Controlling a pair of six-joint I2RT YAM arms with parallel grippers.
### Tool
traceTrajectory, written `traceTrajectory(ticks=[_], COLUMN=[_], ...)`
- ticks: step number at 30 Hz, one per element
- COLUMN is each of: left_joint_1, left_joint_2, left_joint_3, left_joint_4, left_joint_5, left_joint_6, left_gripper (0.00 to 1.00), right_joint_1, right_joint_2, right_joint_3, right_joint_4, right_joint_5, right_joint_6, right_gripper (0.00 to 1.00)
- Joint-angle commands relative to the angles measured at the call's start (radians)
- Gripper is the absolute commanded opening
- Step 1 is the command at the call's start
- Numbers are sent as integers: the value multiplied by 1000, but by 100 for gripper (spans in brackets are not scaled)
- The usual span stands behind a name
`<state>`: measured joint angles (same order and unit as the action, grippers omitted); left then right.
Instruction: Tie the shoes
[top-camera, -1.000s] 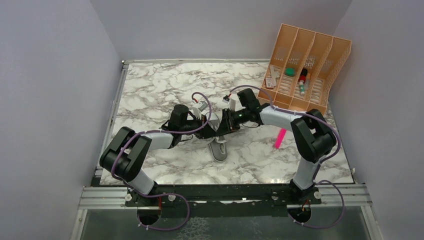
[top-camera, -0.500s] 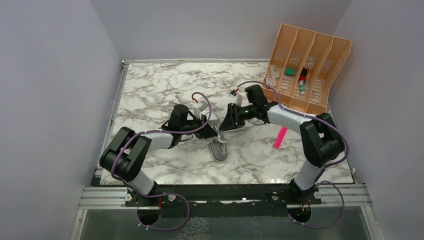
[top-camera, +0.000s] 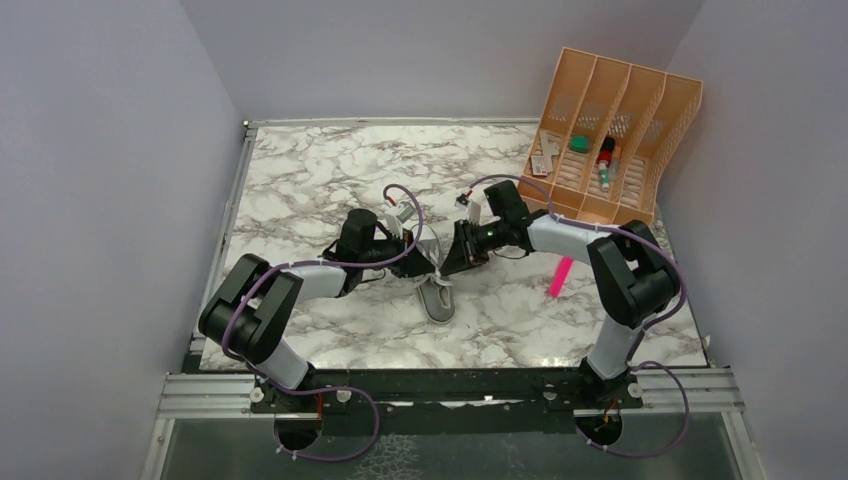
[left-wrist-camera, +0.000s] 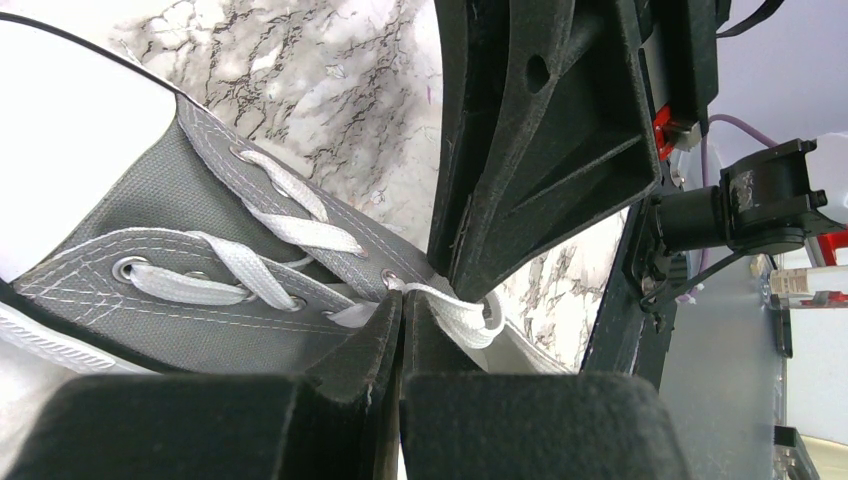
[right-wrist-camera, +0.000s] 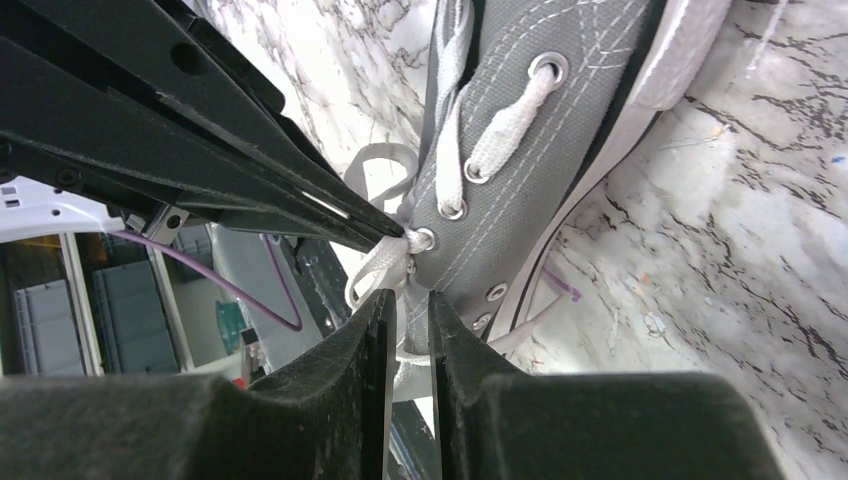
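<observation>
The small grey sneaker (top-camera: 437, 297) lies mid-table, toe away from me, with white laces. In the left wrist view its grey upper (left-wrist-camera: 200, 290) fills the left side. My left gripper (top-camera: 424, 262) (left-wrist-camera: 402, 303) is shut on a white lace (left-wrist-camera: 455, 308) right at the top eyelet. My right gripper (top-camera: 448, 260) (right-wrist-camera: 408, 297) meets it from the right. Its jaws stand a narrow gap apart around a white lace (right-wrist-camera: 385, 265) that runs from the sneaker's top eyelet (right-wrist-camera: 424, 239). The two grippers' tips nearly touch over the shoe's opening.
A peach divided organizer (top-camera: 610, 140) with small items stands at the back right. A pink marker (top-camera: 560, 276) lies on the marble table (top-camera: 320, 170) right of the shoe. Grey walls enclose the table on three sides.
My right gripper drew away to the right half a second ago and has come back to the shoe's top. The left arm and the shoe have stayed put.
</observation>
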<state>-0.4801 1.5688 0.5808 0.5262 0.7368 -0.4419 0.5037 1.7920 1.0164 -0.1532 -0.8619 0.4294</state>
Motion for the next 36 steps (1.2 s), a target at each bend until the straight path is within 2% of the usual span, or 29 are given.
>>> traceTrajectory(ticks=[1, 15, 22, 28, 30, 36], left_joint_1=[-11, -12, -12, -12, -12, -12], left_joint_2=[-29, -26, -28, -33, -32, -33], left_joint_3=[1, 7, 4, -3, -2, 1], left_joint_4=[2, 1, 2, 1, 1, 1], left_joint_5=[39, 39, 42, 44, 45, 47], left_joint_6=[0, -5, -7, -4, -4, -6], left_gripper=[0, 0, 0, 0, 0, 0], right_joint_1=[12, 51, 50, 50, 51, 50], right_joint_2=[20, 41, 55, 49, 49, 37], right_joint_3=[31, 22, 43, 51, 48, 51], right_joint_4=[28, 96, 89, 48, 58, 70], right_joint_5=[-50, -68, -34, 20, 20, 30], right_joint_6=[11, 62, 59, 30, 32, 35], right_gripper=[23, 28, 28, 33, 29, 10])
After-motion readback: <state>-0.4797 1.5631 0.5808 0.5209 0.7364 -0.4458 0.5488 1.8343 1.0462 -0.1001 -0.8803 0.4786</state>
